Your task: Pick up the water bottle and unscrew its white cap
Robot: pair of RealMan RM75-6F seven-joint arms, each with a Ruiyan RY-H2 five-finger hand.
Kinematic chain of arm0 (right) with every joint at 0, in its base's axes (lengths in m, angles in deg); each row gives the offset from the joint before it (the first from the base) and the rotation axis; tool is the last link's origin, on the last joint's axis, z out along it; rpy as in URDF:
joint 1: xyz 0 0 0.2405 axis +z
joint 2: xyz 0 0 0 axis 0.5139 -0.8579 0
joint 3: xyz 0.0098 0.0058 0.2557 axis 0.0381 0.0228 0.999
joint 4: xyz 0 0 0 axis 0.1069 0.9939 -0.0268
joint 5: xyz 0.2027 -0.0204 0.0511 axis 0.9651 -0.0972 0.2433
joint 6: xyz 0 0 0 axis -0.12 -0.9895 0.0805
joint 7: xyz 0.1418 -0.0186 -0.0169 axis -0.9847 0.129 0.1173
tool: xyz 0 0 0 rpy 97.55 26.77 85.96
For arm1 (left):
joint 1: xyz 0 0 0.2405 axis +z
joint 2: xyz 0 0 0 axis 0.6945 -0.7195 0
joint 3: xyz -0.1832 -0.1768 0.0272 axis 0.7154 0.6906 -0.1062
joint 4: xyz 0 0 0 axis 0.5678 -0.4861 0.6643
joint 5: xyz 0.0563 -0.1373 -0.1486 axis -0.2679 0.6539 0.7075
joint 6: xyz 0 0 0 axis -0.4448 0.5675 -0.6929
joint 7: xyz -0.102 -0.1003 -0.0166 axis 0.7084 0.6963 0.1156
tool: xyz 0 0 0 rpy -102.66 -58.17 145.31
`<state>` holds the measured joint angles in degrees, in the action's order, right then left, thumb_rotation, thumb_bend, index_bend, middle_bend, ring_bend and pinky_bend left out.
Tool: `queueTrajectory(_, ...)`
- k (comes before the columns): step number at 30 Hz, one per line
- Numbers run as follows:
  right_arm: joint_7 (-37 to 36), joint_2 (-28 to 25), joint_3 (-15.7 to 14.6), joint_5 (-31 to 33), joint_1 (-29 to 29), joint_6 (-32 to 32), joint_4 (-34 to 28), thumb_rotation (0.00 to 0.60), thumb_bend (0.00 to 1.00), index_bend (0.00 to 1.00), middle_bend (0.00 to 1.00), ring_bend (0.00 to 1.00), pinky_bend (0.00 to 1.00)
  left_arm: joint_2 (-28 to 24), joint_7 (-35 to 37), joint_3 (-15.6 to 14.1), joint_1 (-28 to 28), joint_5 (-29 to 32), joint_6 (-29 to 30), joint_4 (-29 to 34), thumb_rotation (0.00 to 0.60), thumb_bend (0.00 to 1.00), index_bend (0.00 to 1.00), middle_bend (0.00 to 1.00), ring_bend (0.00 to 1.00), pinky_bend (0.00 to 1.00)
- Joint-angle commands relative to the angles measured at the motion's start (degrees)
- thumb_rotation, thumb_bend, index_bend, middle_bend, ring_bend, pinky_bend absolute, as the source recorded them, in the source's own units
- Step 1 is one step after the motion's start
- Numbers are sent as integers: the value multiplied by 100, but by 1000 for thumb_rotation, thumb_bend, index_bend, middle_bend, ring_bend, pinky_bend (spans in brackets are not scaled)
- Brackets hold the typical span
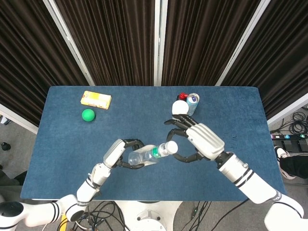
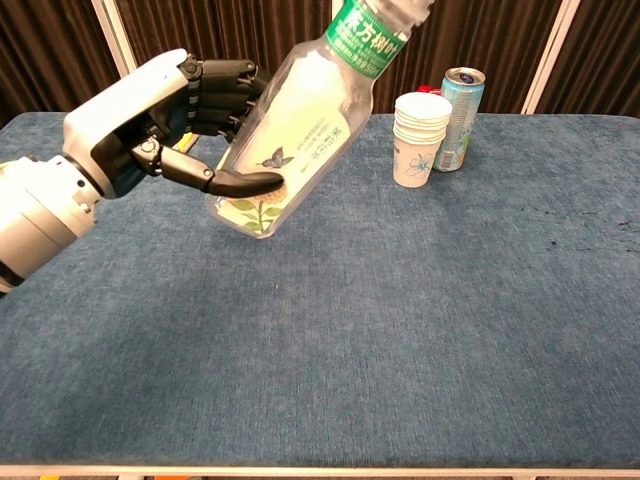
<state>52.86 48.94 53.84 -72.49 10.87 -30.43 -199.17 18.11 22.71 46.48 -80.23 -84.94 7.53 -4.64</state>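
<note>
Our left hand (image 2: pixel 150 120) grips the tilted water bottle (image 2: pixel 300 125) above the table (image 1: pixel 62 144); our right hand (image 1: pixel 199 142), empty-fingered, curls around its white cap (image 1: pixel 171 147)

Bright, even overhead light (soft shadows), both views sharp.

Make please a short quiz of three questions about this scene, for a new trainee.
1. True or false: the water bottle lies flat on the table.
2. Which hand grips the bottle? A) left hand B) right hand
3. Fill in: beside the paper cups stands a drink ____.

Key: 1 false, it is held tilted above the table; 2 A; 3 can.
</note>
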Motion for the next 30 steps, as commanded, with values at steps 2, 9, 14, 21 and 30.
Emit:
queueTrajectory(2,-109,-137,-8,-22,-130,-83,19,600,227,536,147,0,0,-62,-394,-44,16,41,-108,-291,600,416,591,561,508,607)
queueTrajectory(9,-283,-205,-305,39,-442,-34,320,600,226,537,139,0,0,-321,-2267,-200,11,443,-931,-836,600,416,593,554,505,586)
queueTrajectory(14,-332,-28,-487,-13,-590,-38,569,600,227,539,136,0,0,-255,-3229,-192,-9,788,-1390,-803,600,415,586,541,484,555)
queueTrajectory(21,-621,290,-738,-203,-761,25,829,600,228,542,135,0,0,-289,-4602,-123,-83,1481,-2112,-423,600,288,412,403,324,445)
queueTrajectory(30,-322,817,-947,-24,-767,198,1437,600,228,540,130,0,0,-611,-5338,-23,51,1904,-2012,255,600,174,158,237,178,323)
